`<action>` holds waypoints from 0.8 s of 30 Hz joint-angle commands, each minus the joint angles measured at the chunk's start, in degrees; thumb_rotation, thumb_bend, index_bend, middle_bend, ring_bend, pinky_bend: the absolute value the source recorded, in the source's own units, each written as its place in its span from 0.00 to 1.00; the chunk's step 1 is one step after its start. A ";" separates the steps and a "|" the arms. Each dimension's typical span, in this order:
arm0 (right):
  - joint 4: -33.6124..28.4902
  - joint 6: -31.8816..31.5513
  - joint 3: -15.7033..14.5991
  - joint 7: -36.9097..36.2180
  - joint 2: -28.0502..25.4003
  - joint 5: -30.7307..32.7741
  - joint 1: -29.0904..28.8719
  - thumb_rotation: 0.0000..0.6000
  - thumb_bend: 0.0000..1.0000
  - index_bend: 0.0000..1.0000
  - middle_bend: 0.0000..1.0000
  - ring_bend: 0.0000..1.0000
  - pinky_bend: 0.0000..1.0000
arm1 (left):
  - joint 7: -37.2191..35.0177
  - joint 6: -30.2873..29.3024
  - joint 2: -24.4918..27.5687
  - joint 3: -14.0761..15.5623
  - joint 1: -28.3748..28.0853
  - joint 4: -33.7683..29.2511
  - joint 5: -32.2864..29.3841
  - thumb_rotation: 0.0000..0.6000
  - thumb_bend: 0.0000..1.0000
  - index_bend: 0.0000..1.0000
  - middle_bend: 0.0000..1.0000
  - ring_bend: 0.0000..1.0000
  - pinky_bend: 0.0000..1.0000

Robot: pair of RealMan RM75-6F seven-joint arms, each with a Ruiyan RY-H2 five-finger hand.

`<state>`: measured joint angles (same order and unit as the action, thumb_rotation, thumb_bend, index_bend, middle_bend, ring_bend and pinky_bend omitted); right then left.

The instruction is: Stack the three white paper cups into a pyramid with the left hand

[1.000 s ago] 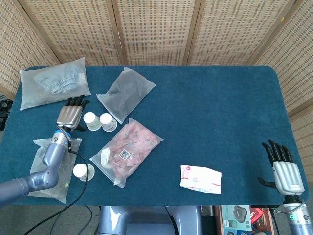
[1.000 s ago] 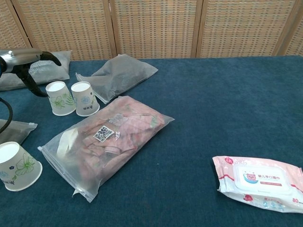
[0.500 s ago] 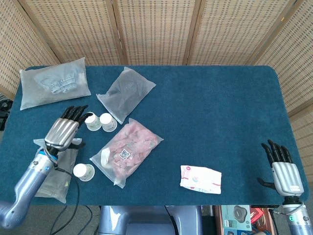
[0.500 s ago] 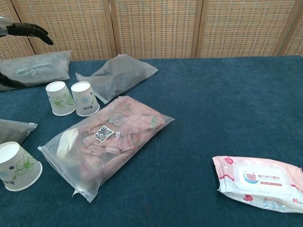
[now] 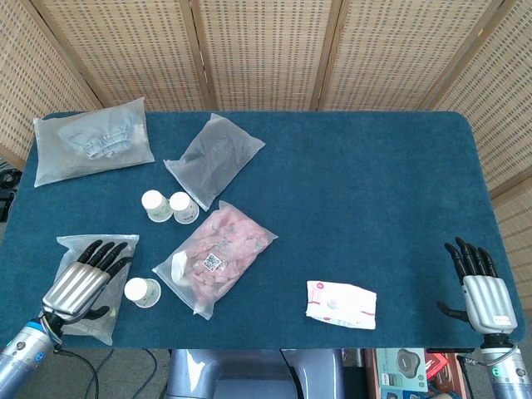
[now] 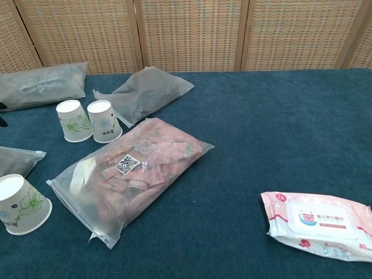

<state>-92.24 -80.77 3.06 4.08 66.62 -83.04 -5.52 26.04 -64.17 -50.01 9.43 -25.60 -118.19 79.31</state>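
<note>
Two white paper cups stand upside down and touching, one [image 5: 155, 206] [image 6: 74, 121] on the left and one [image 5: 184, 208] [image 6: 104, 121] on the right. The third cup [image 5: 141, 293] [image 6: 20, 205] stands apart near the table's front left. My left hand [image 5: 81, 281] hovers open over a clear bag [image 5: 72, 248], just left of that third cup, holding nothing. It is almost out of the chest view. My right hand [image 5: 484, 287] is open at the front right corner, over the table.
A pink-filled bag [image 5: 219, 256] lies beside the cups. A grey bag [image 5: 214, 158] sits behind the pair, and a pale bag [image 5: 91, 150] at the back left. A wet-wipes pack [image 5: 341, 304] lies front right. The folding screen stands behind the blue table [image 5: 374, 191].
My left hand has drawn back from the two touching cups toward the front left corner, almost leaving the chest view. The cups and right hand have not moved.
</note>
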 commanded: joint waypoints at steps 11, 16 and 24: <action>0.03 0.03 -0.07 -0.12 -0.02 -0.14 0.00 1.00 0.13 0.00 0.00 0.00 0.00 | -0.52 3.82 -5.21 -1.56 0.14 5.51 -1.87 1.00 0.22 0.13 0.00 0.00 0.00; 0.08 0.36 -0.09 -0.39 -0.11 0.13 -0.03 1.00 0.13 0.00 0.00 0.00 0.00 | 0.71 5.79 -8.05 -2.57 -0.55 7.54 -4.88 1.00 0.22 0.14 0.00 0.00 0.00; -0.04 0.49 -0.06 -0.39 -0.20 0.23 -0.07 1.00 0.13 0.00 0.00 0.00 0.00 | 1.03 8.18 -11.65 -4.53 -1.98 10.45 -9.41 1.00 0.22 0.17 0.00 0.00 0.00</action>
<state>-92.27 -80.29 3.01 3.68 66.41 -82.81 -5.59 26.98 -56.43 -61.14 5.26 -27.25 -108.21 70.43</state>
